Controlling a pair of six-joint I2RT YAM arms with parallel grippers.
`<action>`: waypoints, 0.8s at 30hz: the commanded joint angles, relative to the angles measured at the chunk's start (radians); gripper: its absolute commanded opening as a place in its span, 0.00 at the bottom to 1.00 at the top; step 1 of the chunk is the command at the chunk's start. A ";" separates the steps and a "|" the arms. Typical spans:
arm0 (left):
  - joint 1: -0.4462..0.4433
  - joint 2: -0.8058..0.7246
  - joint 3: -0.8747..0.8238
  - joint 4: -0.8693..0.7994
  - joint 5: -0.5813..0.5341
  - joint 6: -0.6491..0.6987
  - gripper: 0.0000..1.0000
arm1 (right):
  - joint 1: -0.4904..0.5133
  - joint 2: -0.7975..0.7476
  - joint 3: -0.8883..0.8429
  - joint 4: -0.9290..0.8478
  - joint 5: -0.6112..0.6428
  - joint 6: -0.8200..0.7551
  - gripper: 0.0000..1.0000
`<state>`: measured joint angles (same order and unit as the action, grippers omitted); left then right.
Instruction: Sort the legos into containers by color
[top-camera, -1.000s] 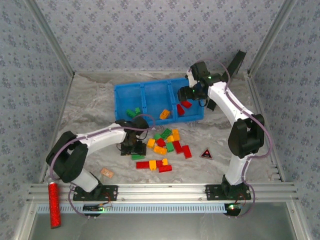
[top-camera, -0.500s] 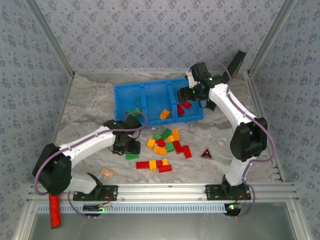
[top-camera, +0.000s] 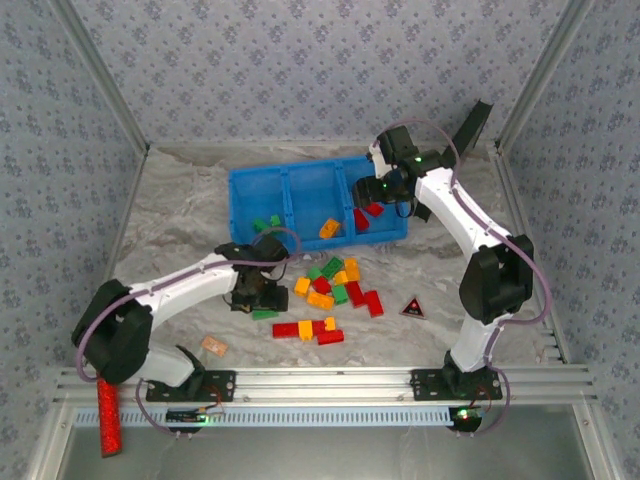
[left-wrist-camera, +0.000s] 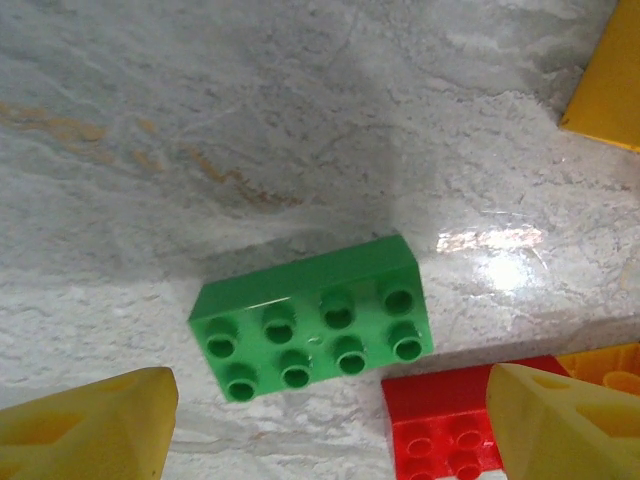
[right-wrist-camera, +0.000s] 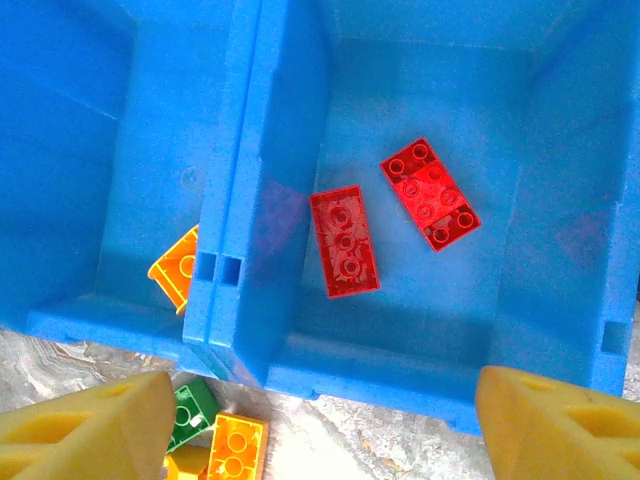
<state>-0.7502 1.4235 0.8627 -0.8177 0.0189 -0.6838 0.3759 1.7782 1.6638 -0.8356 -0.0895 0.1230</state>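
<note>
My left gripper (top-camera: 258, 296) hangs open just above a green lego (left-wrist-camera: 312, 330) that lies flat on the marble, studs up, untouched between the two yellow fingers (left-wrist-camera: 90, 428). A red lego (left-wrist-camera: 450, 430) lies right beside it. More red, green and orange legos (top-camera: 335, 283) are scattered on the table in front of the blue containers (top-camera: 305, 178). My right gripper (top-camera: 378, 190) is open over the right compartment (right-wrist-camera: 520, 150), where two red legos (right-wrist-camera: 343, 241) lie. An orange lego (top-camera: 329, 228) sits in the middle compartment and green ones (top-camera: 266, 225) in the left.
A black triangle with a red mark (top-camera: 412, 307) lies right of the pile. Near the front left are a small tan piece (top-camera: 213, 346) and a red glittery cylinder (top-camera: 107, 416). A black panel (top-camera: 473, 124) leans at the back right. Patterned walls enclose the table.
The left arm's elbow swung out to the left and its gripper shifted a little over the green lego. The right gripper stayed over the right compartment.
</note>
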 joint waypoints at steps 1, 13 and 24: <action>-0.017 0.037 -0.008 0.026 0.021 -0.028 0.81 | 0.008 -0.045 -0.018 -0.028 0.022 0.011 0.81; -0.018 0.095 -0.065 0.077 0.029 -0.070 0.76 | 0.084 -0.198 -0.189 -0.020 0.028 0.007 0.80; -0.018 0.112 -0.078 0.090 -0.006 -0.078 0.77 | 0.171 -0.276 -0.286 -0.050 0.061 0.016 0.79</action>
<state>-0.7616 1.4822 0.8314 -0.7586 -0.0090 -0.7475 0.5419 1.5288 1.3991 -0.8505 -0.0563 0.1310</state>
